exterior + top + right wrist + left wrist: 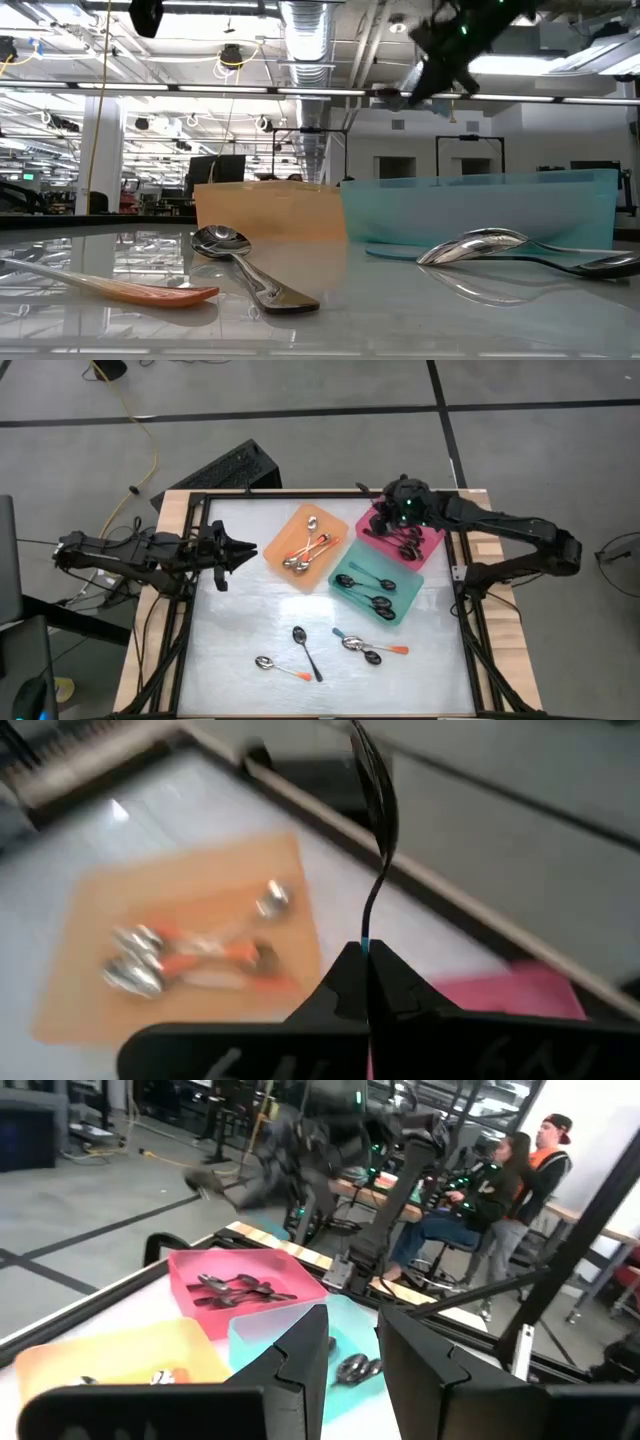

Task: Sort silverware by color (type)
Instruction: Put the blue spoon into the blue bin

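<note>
My right gripper is shut on a dark spoon and hovers above the far end of the pink tray, which holds black spoons. The orange tray holds orange-handled spoons. The teal tray holds dark spoons. On the table near its near edge lie a black spoon, an orange-handled spoon and a small heap of spoons. My left gripper waits open at the table's left edge. My right gripper pinches the dark spoon by its handle end between the two shut fingers. The thin stem runs straight out past the fingertips, and the bowl is at the far free end. The spoon is lifted clear above the pink tray.
The three trays stand close together in the far right half of the table. The black frame rail runs round the table top. A large black box lies beyond the far left corner. One person sits and another stands beyond the table's right side.
</note>
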{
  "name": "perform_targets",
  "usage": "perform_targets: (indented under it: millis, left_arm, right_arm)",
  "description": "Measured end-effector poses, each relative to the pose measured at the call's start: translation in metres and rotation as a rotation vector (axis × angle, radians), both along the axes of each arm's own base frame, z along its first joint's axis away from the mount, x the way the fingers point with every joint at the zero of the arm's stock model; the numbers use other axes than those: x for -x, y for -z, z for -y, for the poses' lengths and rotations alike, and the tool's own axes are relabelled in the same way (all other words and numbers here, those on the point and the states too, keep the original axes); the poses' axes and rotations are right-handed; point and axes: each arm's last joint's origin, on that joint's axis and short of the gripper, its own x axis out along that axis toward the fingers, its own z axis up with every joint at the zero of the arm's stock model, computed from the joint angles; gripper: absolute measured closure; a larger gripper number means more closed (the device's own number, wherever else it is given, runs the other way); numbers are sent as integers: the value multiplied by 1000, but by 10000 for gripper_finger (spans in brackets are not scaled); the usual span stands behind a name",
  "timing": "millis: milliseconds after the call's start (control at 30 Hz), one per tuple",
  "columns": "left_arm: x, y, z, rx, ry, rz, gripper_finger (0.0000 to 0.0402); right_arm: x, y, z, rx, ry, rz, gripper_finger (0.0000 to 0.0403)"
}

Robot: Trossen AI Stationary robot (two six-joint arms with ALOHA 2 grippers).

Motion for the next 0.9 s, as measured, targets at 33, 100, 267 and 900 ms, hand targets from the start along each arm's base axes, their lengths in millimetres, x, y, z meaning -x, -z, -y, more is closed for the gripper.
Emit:
perform_targets:
  millis: [33,100,267,900]
  left_arm:
    - [0,0,0,0,-10,0,326]
    - [0,0,-1,-3,-40,1,326]
    - [1,0,-3,-11,-112,1,326]
    - [2,0,-5,-30,-174,-3,326]
  right_arm:
    - [2,9,1,-14,9,-23,402]
    - [6,25,4,-37,33,-54,402]
    - [20,59,9,-107,67,-102,402]
    - [25,44,-71,-183,-198,105,401]
